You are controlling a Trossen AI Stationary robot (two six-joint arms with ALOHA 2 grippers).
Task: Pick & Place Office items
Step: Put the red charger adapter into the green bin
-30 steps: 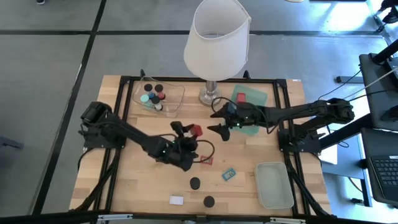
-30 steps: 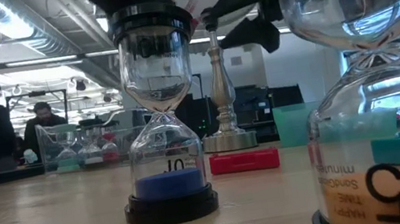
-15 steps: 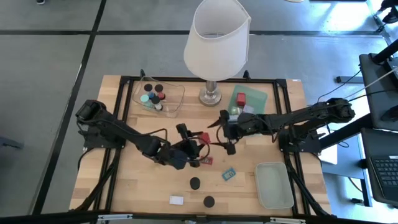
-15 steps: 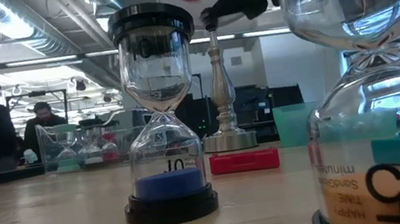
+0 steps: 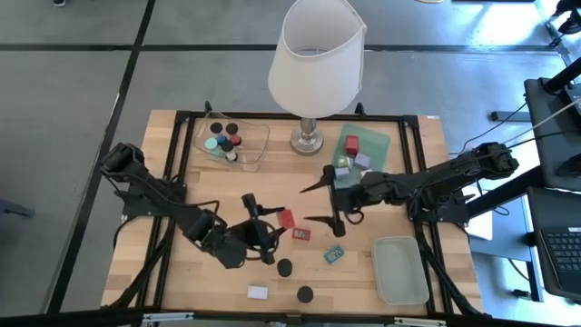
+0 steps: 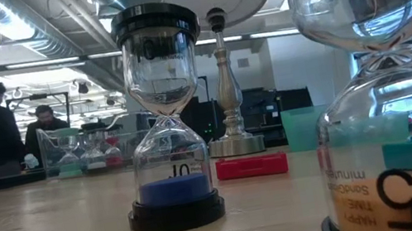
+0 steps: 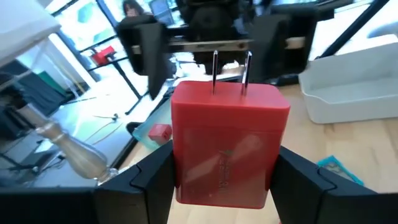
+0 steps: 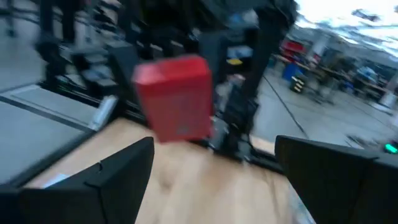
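A red plug block (image 7: pixel 227 149) with two metal prongs (image 7: pixel 214 70) hangs above the table's middle (image 5: pixel 288 218), and my left gripper (image 5: pixel 277 224) is shut on it. My right gripper (image 5: pixel 314 204) stands open just to the block's right, facing it, and its wrist view shows the block (image 8: pixel 177 102) ahead of its spread fingers. Loose on the wood lie two black-capped sand timers (image 5: pixel 285 267) (image 5: pixel 304 293), a white block (image 5: pixel 258 292), a teal tag (image 5: pixel 335 255) and a red tag (image 5: pixel 300 234). My left gripper pinches the red block's two opposite side faces (image 7: pixel 181 171) between its two fingers (image 7: pixel 140 183). The fingers come about level from the table's left. The block is lifted clear of the table, its prongs pointing away from the gripper toward my right gripper.
A white-shaded lamp (image 5: pixel 318 54) stands at the far middle. A clear tray (image 5: pixel 250 150) with several small pieces sits far left, a green tray (image 5: pixel 377 141) with blocks far right, and a pale bin (image 5: pixel 399 268) near right. Sand timers (image 6: pixel 162 123) fill the low view.
My left gripper has gone toward the table's near edge and up with the red block, tipping and rolling; the block has left the top of the low view. My right gripper has swung toward the near edge and rolled, staying open beside the block.
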